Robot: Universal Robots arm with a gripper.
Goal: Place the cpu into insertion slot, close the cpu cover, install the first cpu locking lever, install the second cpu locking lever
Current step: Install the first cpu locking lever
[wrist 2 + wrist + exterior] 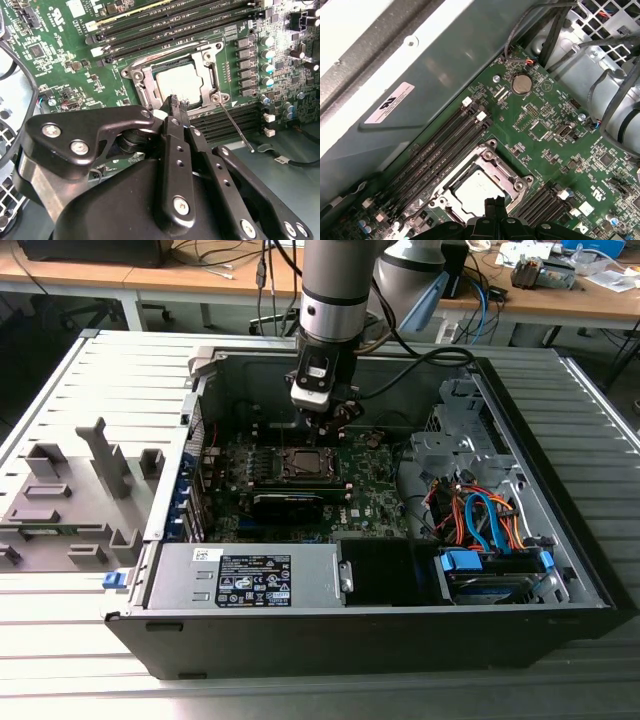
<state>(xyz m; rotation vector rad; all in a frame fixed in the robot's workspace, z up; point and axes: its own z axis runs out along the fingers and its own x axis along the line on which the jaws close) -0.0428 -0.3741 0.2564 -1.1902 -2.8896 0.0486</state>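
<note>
- The cover point(207, 62), a thin metal frame, lies flat over the slot point(131, 74). I judge it stiff but springy, best pressed on its edge bars rather than near the cutout.
- The cpu point(181, 84) sits in the slot, its pale metal top showing through the cutout. It is likely light, rigid and delicate underneath, so it should be held by the edges only.
- The gripper point(176, 101) hangs at the slot's edge with its jaws together on nothing. Whether the tips touch the cover I cannot tell.
- A thin wire lever point(234, 124) juts from the slot's corner, seemingly unlatched. It looks stiff and slippery, best caught near its free end.
- The open case point(300, 640) lies on the slatted surface point(120, 380). From the exterior view's left to right it holds the power supply point(250, 580), graphics card point(288, 505), board point(370, 490) and cables point(480, 520).
</note>
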